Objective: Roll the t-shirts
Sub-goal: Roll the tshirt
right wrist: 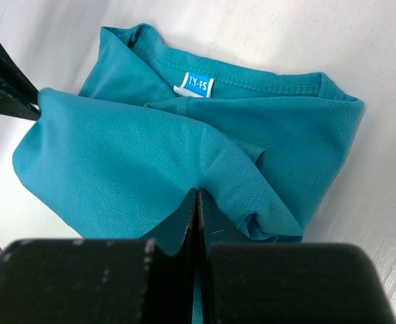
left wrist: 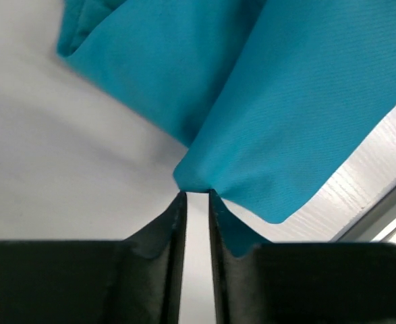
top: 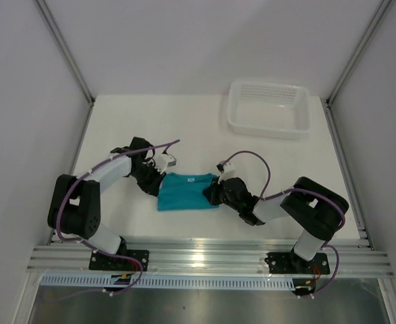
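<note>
Arms come in from their bases at the near edge of the surface (top: 184, 128) and bend toward each other. The left arm (top: 106, 172) stands up near the near left corner, elbows out toward the left edge, then angles in toward the middle with its wrist low. The right arm (top: 305, 206) does the same from the near right corner, its forearm low and pointing inward.

Between them lies the t-shirt (top: 186, 191), a teal bundle folded small. It sits about midway between the left and right edges and closer to the near edge than the far one. Its collar and neck label (right wrist: 199, 84) are on the side toward the far edge.

The left pincer (left wrist: 198, 196) is at the shirt's left side. Its jaws are narrow, with a thin slit between them, and the tips nip a gathered point of the cloth, which fans out from there. The right pincer (right wrist: 196, 192) is at the shirt's right side, jaws pressed together on a fold of the upper layer. In the right wrist view that layer stretches across from its tips to the left pincer's tips.

A white plastic basket (top: 265, 128) with latticed walls and floor stands at the far right corner, well apart from both pincers. The t-shirt lies outside it.
</note>
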